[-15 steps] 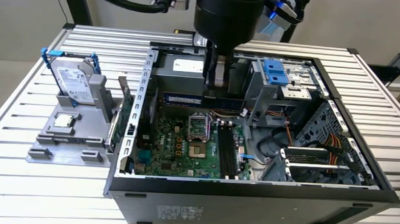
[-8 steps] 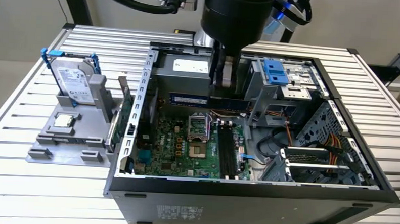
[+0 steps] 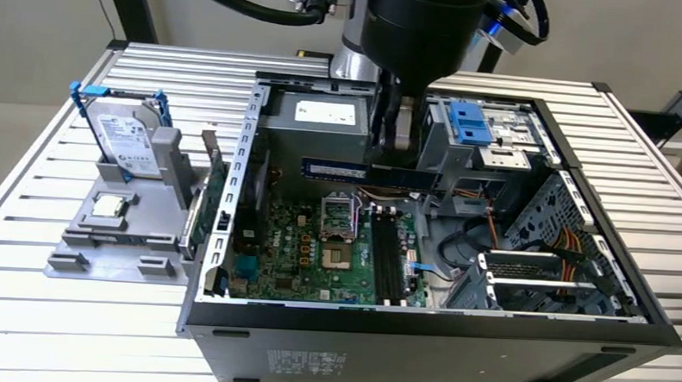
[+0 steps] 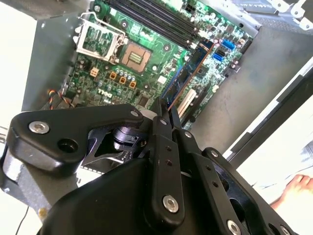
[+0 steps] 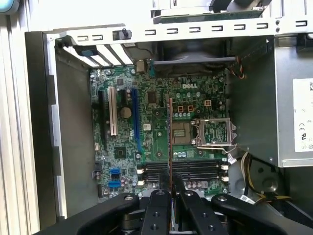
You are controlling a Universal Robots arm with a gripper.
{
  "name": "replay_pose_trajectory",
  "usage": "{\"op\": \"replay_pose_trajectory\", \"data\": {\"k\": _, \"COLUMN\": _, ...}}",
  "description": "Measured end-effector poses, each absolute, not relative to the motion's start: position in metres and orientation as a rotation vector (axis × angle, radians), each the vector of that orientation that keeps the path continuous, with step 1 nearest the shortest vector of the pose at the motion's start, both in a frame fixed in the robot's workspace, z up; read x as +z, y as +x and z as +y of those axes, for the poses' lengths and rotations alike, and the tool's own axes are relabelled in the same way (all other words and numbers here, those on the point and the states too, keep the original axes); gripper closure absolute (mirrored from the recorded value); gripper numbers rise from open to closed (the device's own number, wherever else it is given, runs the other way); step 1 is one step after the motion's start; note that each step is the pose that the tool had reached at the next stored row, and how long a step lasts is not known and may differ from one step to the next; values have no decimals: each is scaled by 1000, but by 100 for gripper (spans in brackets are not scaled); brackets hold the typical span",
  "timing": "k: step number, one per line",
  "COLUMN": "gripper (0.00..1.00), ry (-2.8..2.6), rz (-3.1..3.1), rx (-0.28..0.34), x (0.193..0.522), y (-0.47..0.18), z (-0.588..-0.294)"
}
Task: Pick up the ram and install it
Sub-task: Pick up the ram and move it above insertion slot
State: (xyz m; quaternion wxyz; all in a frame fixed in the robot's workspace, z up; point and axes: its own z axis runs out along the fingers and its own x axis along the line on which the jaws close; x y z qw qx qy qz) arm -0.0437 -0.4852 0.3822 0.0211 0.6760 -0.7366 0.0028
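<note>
My gripper (image 3: pixel 391 159) is shut on the ram (image 3: pixel 371 172), a thin bluish stick that hangs level over the open computer case, above the motherboard (image 3: pixel 304 250). In the second wrist view the ram (image 4: pixel 188 73) sticks out from between the fingertips (image 4: pixel 164 117) over the green board. The first wrist view has the ram (image 5: pixel 170 142) edge-on as a thin line rising from my gripper (image 5: pixel 171 180). Long black memory slots (image 3: pixel 386 258) lie on the board below and slightly toward the case front; they are also seen in both wrist views (image 5: pixel 183 170) (image 4: pixel 151 19).
The case walls (image 3: pixel 428 320) ring the board. A power supply (image 3: pixel 321 121) and a drive cage (image 3: pixel 482 132) sit at the back, cables (image 3: pixel 546 243) on the exterior view's right. The open CPU socket (image 3: pixel 336 234) is beside the slots. A grey fixture (image 3: pixel 120 250) outside holds a hard drive (image 3: pixel 125 138) and a CPU chip (image 3: pixel 110 205).
</note>
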Motion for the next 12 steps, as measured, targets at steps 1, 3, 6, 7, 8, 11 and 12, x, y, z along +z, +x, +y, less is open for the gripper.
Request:
{"op": "replay_pose_trajectory", "data": {"k": 1, "gripper": 100, "ry": 2094, "rz": -2285, "rx": 9, "x": 382, "y": -42, "z": -485}}
{"op": "replay_pose_trajectory", "data": {"k": 3, "gripper": 100, "ry": 2091, "rz": -2288, "rx": 8, "x": 382, "y": -39, "z": -485}}
{"op": "replay_pose_trajectory", "data": {"k": 6, "gripper": 100, "ry": 2085, "rz": -2293, "rx": 8, "x": 382, "y": -34, "z": -485}}
{"op": "replay_pose_trajectory", "data": {"k": 7, "gripper": 100, "ry": 2083, "rz": -2295, "rx": 8, "x": 382, "y": -33, "z": -485}}
{"op": "replay_pose_trajectory", "data": {"k": 8, "gripper": 100, "ry": 2081, "rz": -2297, "rx": 8, "x": 382, "y": -31, "z": -484}}
{"op": "replay_pose_trajectory", "data": {"k": 11, "gripper": 100, "ry": 2073, "rz": -2304, "rx": 8, "x": 382, "y": -26, "z": -484}}
{"op": "replay_pose_trajectory", "data": {"k": 12, "gripper": 100, "ry": 2071, "rz": -2306, "rx": 8, "x": 382, "y": -24, "z": -484}}
